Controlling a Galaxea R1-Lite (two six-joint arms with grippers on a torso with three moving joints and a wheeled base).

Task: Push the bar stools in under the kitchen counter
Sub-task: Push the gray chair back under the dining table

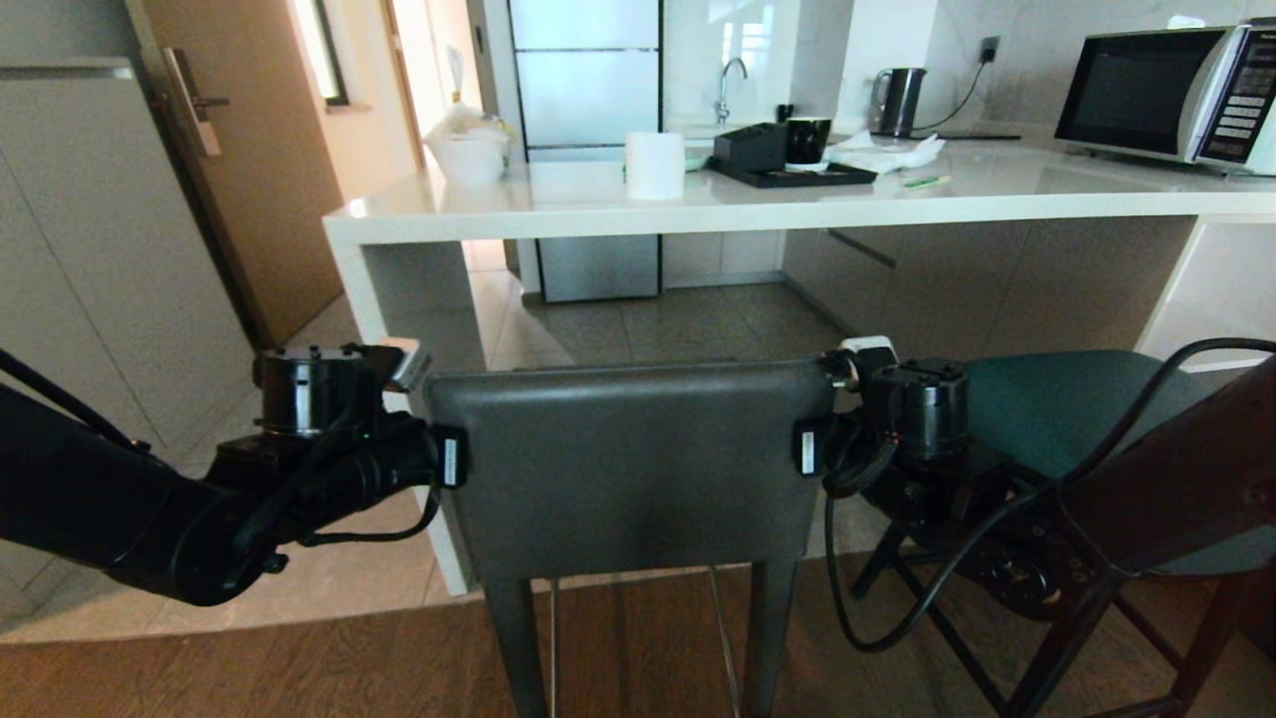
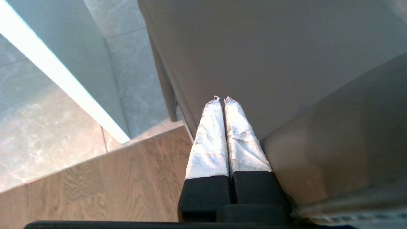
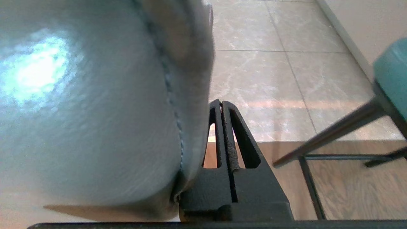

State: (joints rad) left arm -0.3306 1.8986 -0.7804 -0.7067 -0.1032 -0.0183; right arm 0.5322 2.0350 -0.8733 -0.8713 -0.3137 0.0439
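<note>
The dark grey bar stool (image 1: 628, 459) stands in front of the kitchen counter (image 1: 797, 194), with its rectangular back facing me. My left gripper (image 1: 444, 459) sits against the left edge of that back. Its white-wrapped fingers (image 2: 210, 136) are shut with nothing between them, alongside the grey stool (image 2: 270, 57). My right gripper (image 1: 809, 447) sits against the right edge of the back, its black fingers (image 3: 241, 140) shut and empty beside the stitched grey leather (image 3: 89, 111). The teal bar stool (image 1: 1057, 409) stands just to the right, out in front of the counter; its seat edge (image 3: 392, 79) and thin black legs show.
The counter's white end panel (image 1: 399, 289) stands close to the left arm. On the counter are a microwave (image 1: 1166, 90), a kettle (image 1: 900, 100), a black tray (image 1: 788, 178), a paper roll (image 1: 654, 165) and a white bag (image 1: 467, 150). The wood floor changes to tile under the counter.
</note>
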